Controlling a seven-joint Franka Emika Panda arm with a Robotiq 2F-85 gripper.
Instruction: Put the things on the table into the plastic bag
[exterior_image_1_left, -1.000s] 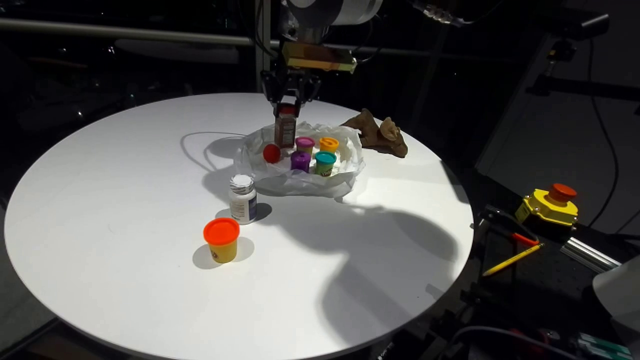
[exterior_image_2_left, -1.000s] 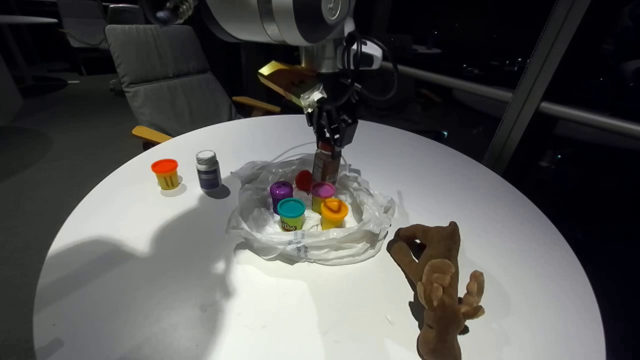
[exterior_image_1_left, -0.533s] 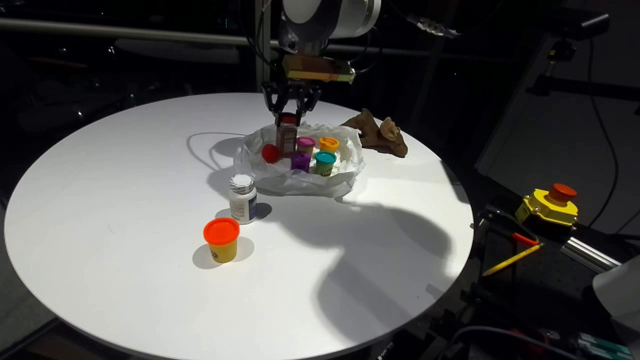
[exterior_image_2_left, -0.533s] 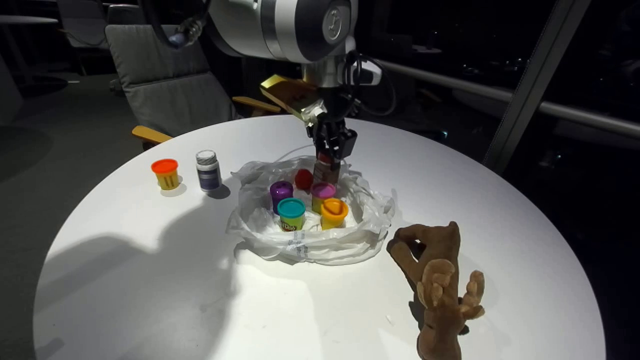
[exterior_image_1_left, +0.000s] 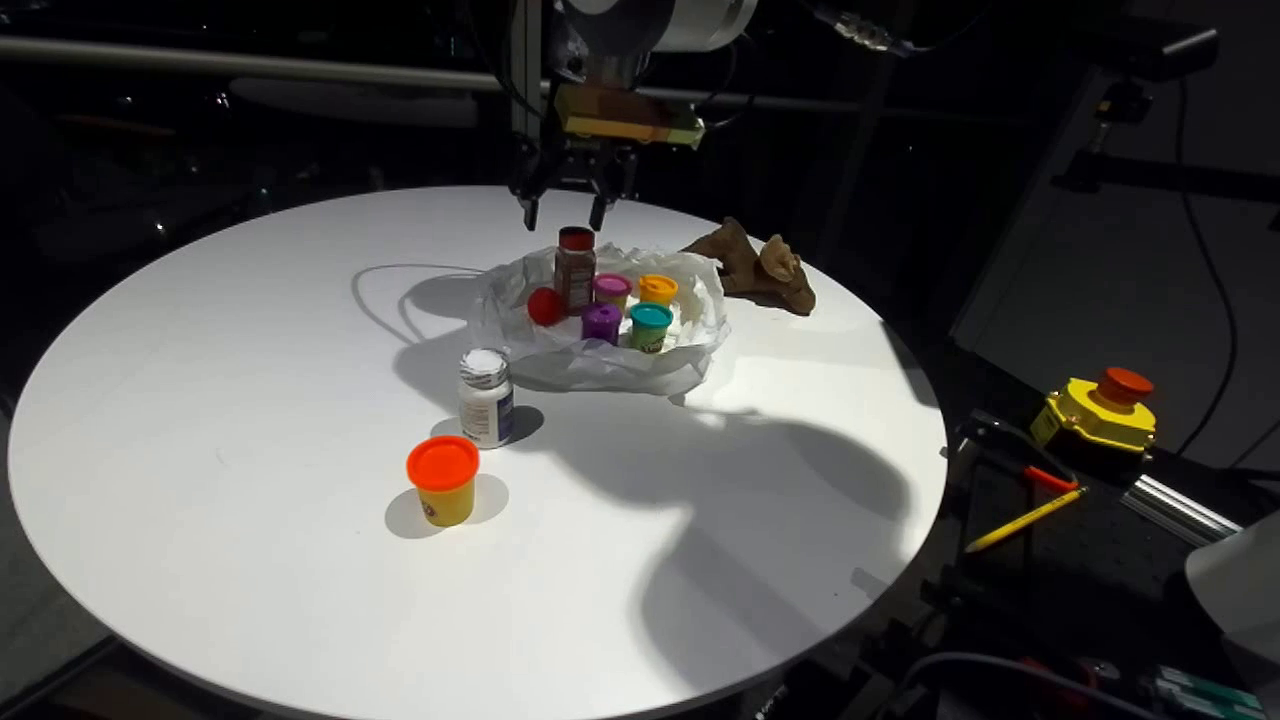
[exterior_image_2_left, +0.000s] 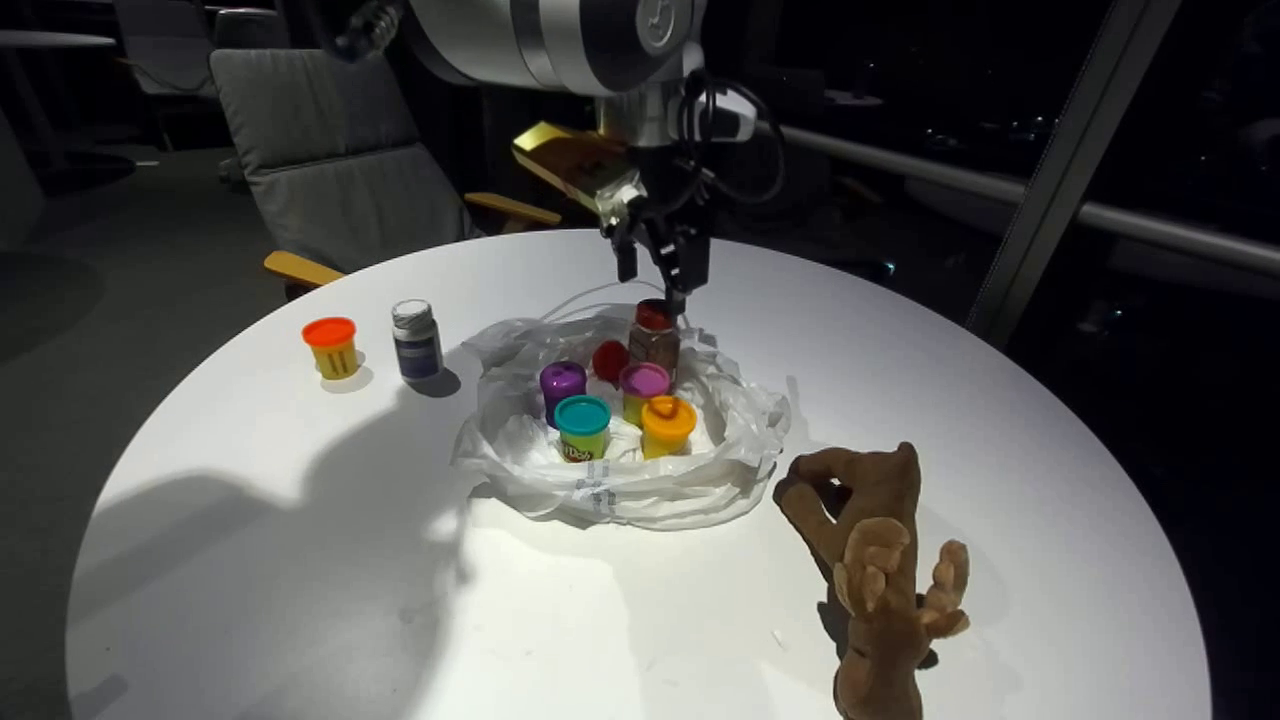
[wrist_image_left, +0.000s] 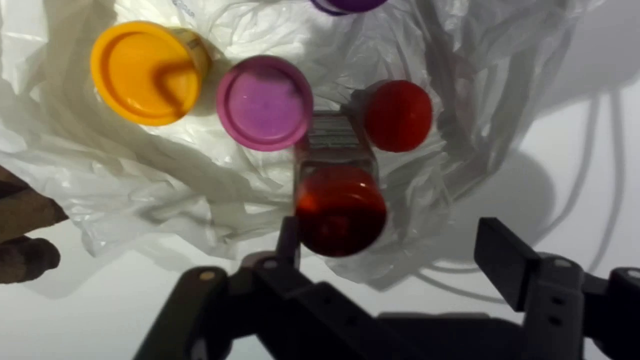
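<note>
The jaws stand spread, upper middle in both exterior views; in the wrist view one finger (wrist_image_left: 288, 246) ends just beside the squarish red-capped jar (wrist_image_left: 340, 197). It stands upright inside the crumpled, translucent plastic bag (exterior_image_2_left: 660, 502), with a pink-lidded tub (wrist_image_left: 265, 102), an orange tub (wrist_image_left: 147, 70), a rounded red piece (wrist_image_left: 398, 116) and a glossy purple pot (exterior_image_2_left: 563, 388). A teal-lidded tub (exterior_image_2_left: 582, 425) there shows only in the exterior views, as do the white bottle (exterior_image_1_left: 487, 405) and red-lidded tub (exterior_image_1_left: 445, 480) on the round desk (exterior_image_1_left: 250, 400). The fuzzy plush toy (exterior_image_2_left: 890, 630) lies lower right in an exterior view; the wrist view catches just an edge.
</note>
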